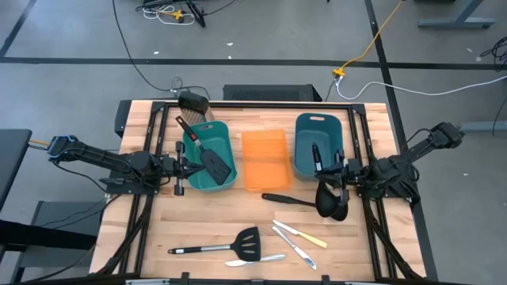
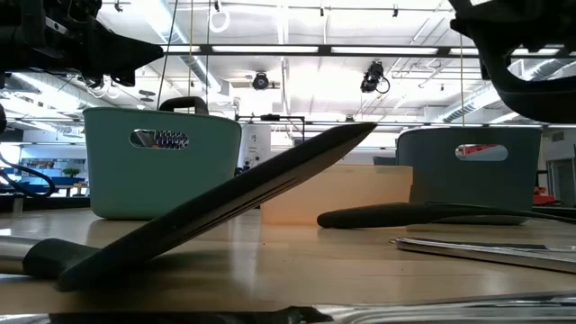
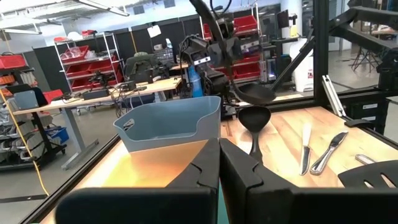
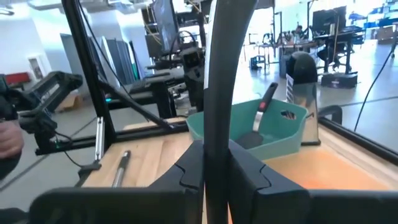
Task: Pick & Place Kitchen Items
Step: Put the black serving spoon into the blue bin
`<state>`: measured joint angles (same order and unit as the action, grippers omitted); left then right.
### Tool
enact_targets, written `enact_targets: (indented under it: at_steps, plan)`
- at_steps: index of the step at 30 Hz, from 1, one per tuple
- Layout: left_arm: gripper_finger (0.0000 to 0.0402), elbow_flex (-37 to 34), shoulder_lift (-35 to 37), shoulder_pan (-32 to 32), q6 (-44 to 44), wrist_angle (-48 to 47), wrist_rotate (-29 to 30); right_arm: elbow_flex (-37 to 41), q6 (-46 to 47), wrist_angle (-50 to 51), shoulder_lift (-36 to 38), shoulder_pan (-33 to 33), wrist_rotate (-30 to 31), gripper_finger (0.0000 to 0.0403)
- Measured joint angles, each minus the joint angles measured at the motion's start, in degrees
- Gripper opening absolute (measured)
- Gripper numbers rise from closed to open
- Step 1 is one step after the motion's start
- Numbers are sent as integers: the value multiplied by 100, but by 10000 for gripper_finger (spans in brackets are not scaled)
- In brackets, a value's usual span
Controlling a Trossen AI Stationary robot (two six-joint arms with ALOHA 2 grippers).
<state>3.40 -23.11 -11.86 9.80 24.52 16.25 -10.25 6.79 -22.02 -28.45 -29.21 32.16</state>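
My right gripper [image 1: 340,173] stands at the table's right, beside the blue-teal bin [image 1: 318,134], shut on a black ladle [image 3: 255,93]. A second ladle [image 1: 289,199] lies flat on the table just below it. One black spatula [image 1: 212,161] rests in the green bin [image 1: 207,134], its handle leaning over the far rim. On the near part of the table lie another spatula [image 1: 230,245], two silver knives [image 1: 255,260] [image 1: 295,247] and a yellow-handled knife [image 1: 306,235]. At the green bin's left side my left gripper [image 1: 184,168] is shut, with nothing between its fingers. My right gripper pinches the ladle's handle [image 4: 217,134] between its two fingers, low down, near the bowl. The fingers lie level, coming from the table's right side, across the handle. The ladle hangs tilted, handle end up and bowl low, clear of the table.
An orange bin [image 1: 264,160] stands between the green and blue-teal bins. A black frame rail [image 1: 261,104] runs round the work area. Bare wood lies in front of the bins, between them and the utensils near the front edge.
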Motion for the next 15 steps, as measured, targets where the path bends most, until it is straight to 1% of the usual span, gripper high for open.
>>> enact_targets:
  at_steps: [3,7,13,15]
  plan:
    - [7,0,-2,0,0,2,0,269,-22,-174,127,1,26,44]
    - [7,0,-1,0,0,2,0,552,-141,-657,258,2,54,44]
    - [7,0,-2,0,0,-9,0,609,-323,-937,317,3,72,44]
    - [7,0,0,0,0,-9,0,608,-504,-1174,313,4,55,44]
